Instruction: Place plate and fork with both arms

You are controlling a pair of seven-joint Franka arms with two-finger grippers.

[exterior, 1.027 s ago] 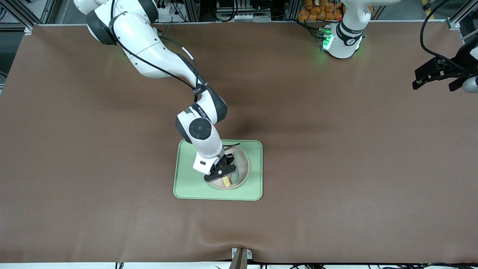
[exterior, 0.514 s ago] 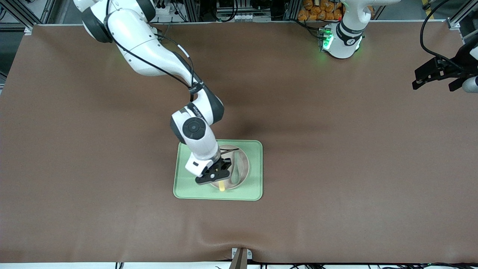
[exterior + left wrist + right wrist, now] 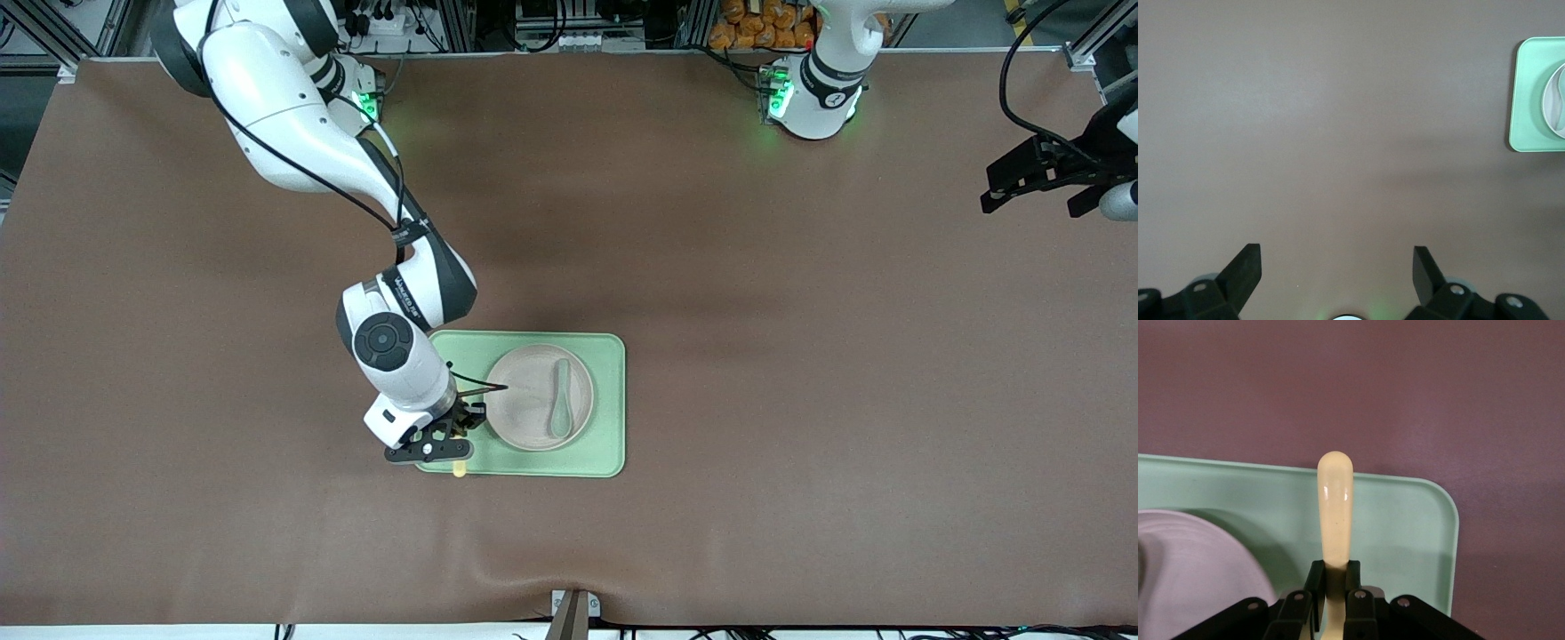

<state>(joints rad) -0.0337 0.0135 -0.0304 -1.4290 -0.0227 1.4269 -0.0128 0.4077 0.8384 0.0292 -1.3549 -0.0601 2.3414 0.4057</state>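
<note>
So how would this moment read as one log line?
right gripper: shut on fork, over tray corner | left gripper: open, waiting | spoon on plate

I see a brown mat [image 3: 800, 373] covering the whole table, slightly rippled along the edge nearest the front camera. Aluminium framing [image 3: 53, 36] and cables [image 3: 542, 22] line the top edge, beside what may be orange packets [image 3: 760, 22].

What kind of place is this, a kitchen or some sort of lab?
Most likely a robotics lab: two white arms bolted to a table under a brown mat, aluminium framing along its edge, and only a tray with a plate.
</note>
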